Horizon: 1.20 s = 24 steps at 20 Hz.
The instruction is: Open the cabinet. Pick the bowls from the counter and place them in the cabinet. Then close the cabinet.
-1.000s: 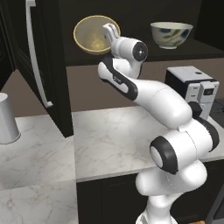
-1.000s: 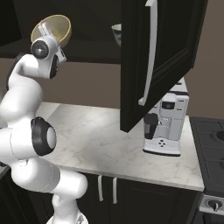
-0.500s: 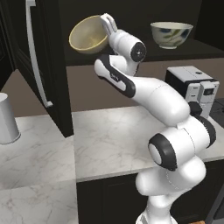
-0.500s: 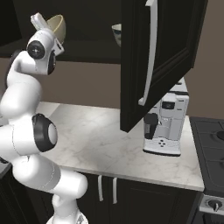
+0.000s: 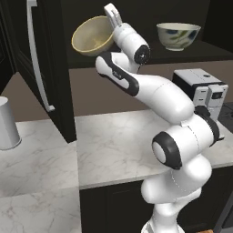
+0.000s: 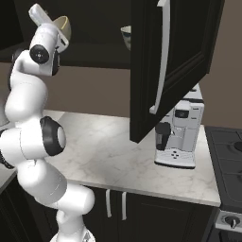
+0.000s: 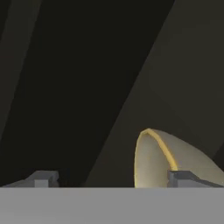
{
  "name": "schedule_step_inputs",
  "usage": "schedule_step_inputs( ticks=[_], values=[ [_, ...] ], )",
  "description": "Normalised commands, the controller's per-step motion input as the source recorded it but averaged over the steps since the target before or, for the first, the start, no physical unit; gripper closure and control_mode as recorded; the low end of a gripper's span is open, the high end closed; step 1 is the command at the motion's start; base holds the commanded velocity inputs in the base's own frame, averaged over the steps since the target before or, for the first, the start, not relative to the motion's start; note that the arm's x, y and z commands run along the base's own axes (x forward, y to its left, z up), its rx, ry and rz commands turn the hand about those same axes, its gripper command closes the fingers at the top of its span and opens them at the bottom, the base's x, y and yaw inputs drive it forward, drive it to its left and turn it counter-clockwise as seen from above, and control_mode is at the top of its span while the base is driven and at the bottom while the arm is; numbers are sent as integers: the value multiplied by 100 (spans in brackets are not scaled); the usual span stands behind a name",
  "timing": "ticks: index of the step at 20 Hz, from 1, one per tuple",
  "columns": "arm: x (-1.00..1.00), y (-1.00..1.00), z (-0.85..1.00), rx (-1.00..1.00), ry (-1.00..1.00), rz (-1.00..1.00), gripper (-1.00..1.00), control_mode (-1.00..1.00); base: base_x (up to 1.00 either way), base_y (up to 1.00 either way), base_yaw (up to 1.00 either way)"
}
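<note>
The tan-yellow bowl [image 5: 93, 36] lies tilted on its side on the shelf of the open cabinet [image 5: 41, 68], its mouth facing outward. My gripper [image 5: 111, 11] is raised just right of it, jaws open wide. In the hand view the bowl [image 7: 162, 164] rises beside the right fingertip [image 7: 186, 177], and the gripper [image 7: 113, 178] holds nothing. The off-white bowl [image 5: 178, 35] stands upright further right on the same shelf. From the right side, the tan bowl [image 6: 64, 26] shows behind my hand [image 6: 40, 14], and the cabinet's right door [image 6: 175, 61] hangs open.
A grey-white cup [image 5: 7, 123] stands on the marble counter [image 5: 118, 145] at the left. A coffee machine [image 6: 179, 134] sits on the counter under the right door. A stove [image 6: 227, 156] adjoins the counter on the right.
My hand has risen and swung upward beside the tan bowl, and its jaws have widened slightly. The bowl has tipped a little more onto its side, staying in about the same place.
</note>
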Motion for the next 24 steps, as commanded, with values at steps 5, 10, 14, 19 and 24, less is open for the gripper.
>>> schedule_step_inputs(
  ticks=[5, 10, 14, 19, 24],
  values=[
    [6, -18, -11, 4, 7, -1, -100, -100, 0, 0, 0],
    [98, 9, -100, 0, 17, 0, -100, -100, 0, 0, 0],
    [100, 33, -100, -4, 25, 0, -100, -100, 0, 0, 0],
    [94, 16, -57, -6, 15, 0, -100, -100, 0, 0, 0],
    [15, -1, 0, 0, 3, 0, -100, -100, 0, 0, 0]
  ],
)
